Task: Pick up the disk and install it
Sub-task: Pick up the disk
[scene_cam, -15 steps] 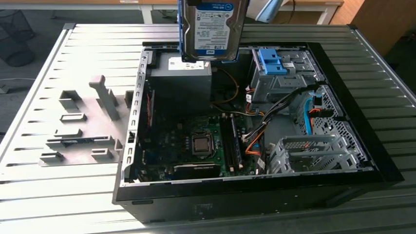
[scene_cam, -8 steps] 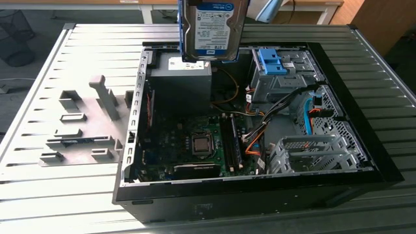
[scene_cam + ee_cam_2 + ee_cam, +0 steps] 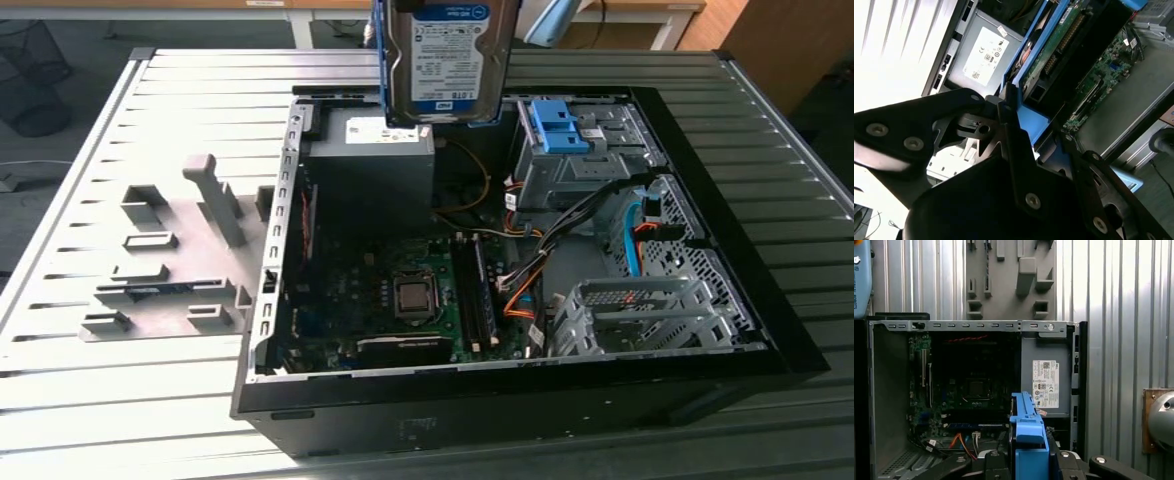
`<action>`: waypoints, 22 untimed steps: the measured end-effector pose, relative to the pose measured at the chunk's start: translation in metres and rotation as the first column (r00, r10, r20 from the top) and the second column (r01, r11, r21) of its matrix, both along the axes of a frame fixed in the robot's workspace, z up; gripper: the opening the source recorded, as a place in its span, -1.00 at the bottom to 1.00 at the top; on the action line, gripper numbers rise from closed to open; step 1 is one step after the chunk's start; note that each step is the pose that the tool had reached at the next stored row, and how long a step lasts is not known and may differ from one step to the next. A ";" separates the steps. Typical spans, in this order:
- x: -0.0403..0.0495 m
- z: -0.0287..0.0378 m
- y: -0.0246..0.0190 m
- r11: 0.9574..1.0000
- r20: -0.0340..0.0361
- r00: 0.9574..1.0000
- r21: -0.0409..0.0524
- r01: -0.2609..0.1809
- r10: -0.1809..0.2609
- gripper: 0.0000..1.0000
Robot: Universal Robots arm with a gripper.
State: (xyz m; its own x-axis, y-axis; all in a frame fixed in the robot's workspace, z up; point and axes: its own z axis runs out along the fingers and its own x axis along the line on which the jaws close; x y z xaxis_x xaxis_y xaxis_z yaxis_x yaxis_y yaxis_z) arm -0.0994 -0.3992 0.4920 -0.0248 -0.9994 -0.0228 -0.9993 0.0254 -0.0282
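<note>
Case (image 3: 790, 352) open on top, free way from above; disk (image 3: 447, 55) hangs over power supply (image 3: 374, 165) at far side; cables (image 3: 598, 207) cross beside grey bay (image 3: 567, 172), exterior view's right; blocks (image 3: 214, 195) stand on table (image 3: 134, 400), exterior view's left.

The slatted grey metal desk (image 3: 107, 400) stands on a grey floor (image 3: 67, 130). Beyond it are a wire basket (image 3: 30, 80), wooden-topped tables (image 3: 200, 4) and a wooden cabinet (image 3: 787, 50). Bright light glares off the slats.

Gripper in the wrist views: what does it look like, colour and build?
The matte black metal gripper, seen in both wrist views, is built from flat, angular linkage plates pinned with round silver screw heads.
</note>
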 end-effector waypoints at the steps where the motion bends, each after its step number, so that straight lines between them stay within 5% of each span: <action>1: 0.0000 -0.0003 -0.0001 1.000 0.000 1.000 0.000 0.007 -0.007 -0.26; 7: -0.0001 -0.0022 -0.0055 0.999 0.000 0.999 0.000 0.036 -0.036 -0.26; 13: 0.0002 -0.0029 -0.0184 0.999 -0.001 0.999 0.000 0.041 -0.041 -0.26; 19: 0.0080 -0.0035 -0.0202 0.999 -0.021 0.999 -0.001 0.043 -0.043 -0.26; 22: 0.0134 -0.0045 -0.0202 0.999 -0.023 0.999 -0.001 0.043 -0.043 -0.26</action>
State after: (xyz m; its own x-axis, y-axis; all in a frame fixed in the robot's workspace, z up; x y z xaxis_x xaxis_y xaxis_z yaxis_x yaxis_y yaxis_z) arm -0.0859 -0.4194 0.4874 -0.0683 -0.9974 -0.0211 -0.9976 0.0684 -0.0051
